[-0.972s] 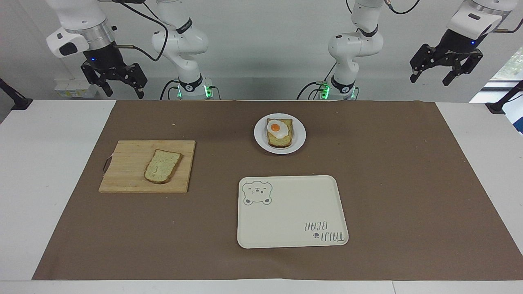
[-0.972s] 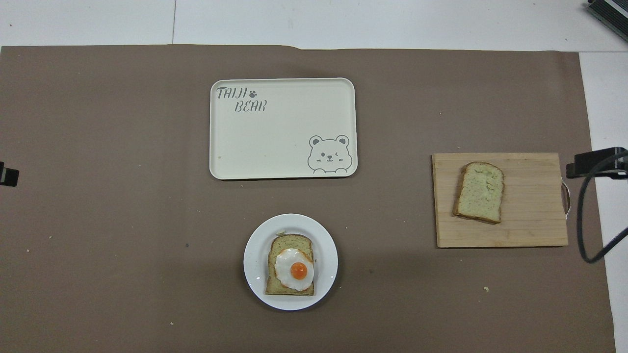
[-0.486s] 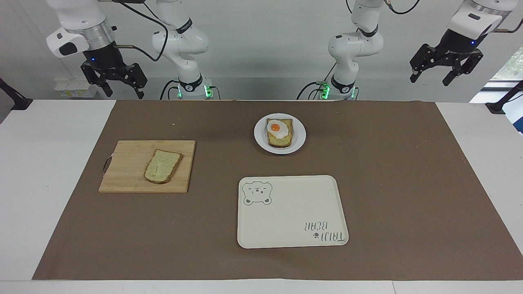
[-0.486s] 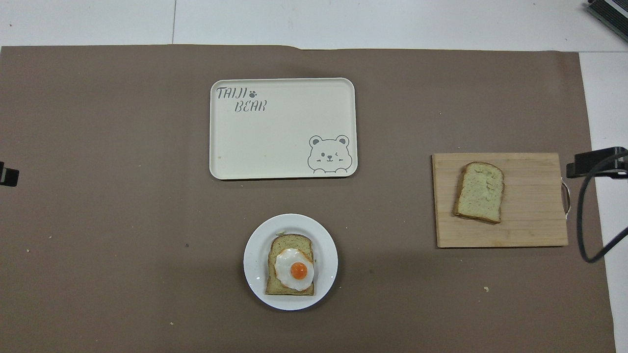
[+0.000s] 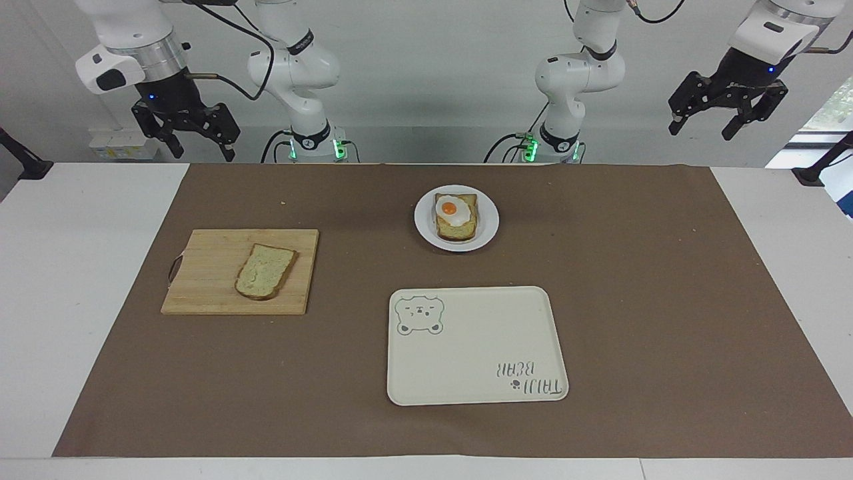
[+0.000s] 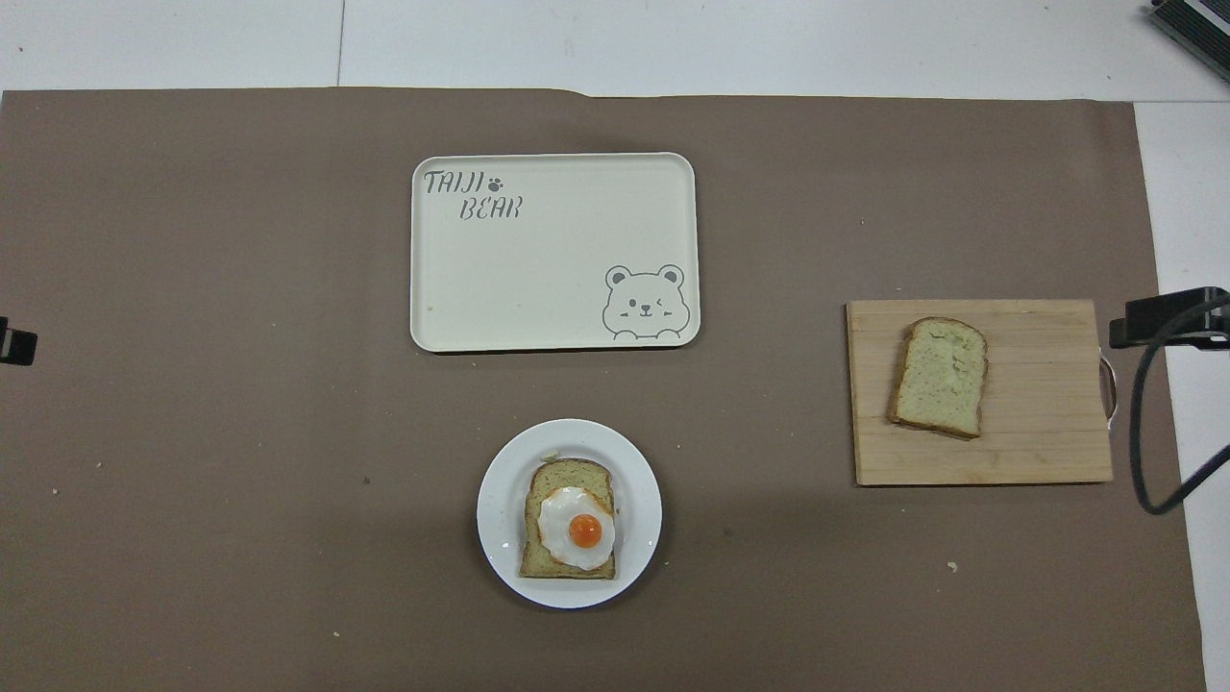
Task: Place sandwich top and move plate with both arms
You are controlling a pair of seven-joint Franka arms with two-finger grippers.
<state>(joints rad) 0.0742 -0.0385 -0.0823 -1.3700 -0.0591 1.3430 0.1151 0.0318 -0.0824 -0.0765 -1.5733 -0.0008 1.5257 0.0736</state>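
The sandwich top [image 5: 265,271] is a plain bread slice lying on a wooden cutting board [image 5: 206,280] toward the right arm's end of the table; it also shows in the overhead view [image 6: 940,377]. The small white plate [image 5: 490,220] sits mid-table near the robots and holds a bread slice with a fried egg [image 5: 456,215]; its rim shows from overhead [image 6: 500,500]. My right gripper [image 5: 200,143] hangs open and empty, high over the table's edge near the board's end. My left gripper [image 5: 703,127] hangs open and empty, high over the other end. Parts of both grippers show in the overhead view.
A cream rectangular tray [image 5: 480,347] with a bear drawing lies farther from the robots than the plate, also seen from overhead [image 6: 538,279]. A brown mat [image 5: 666,300] covers the table. The black part with a cable [image 6: 1168,317] beside the cutting board [image 6: 1038,432] in the overhead view is my right gripper's end.
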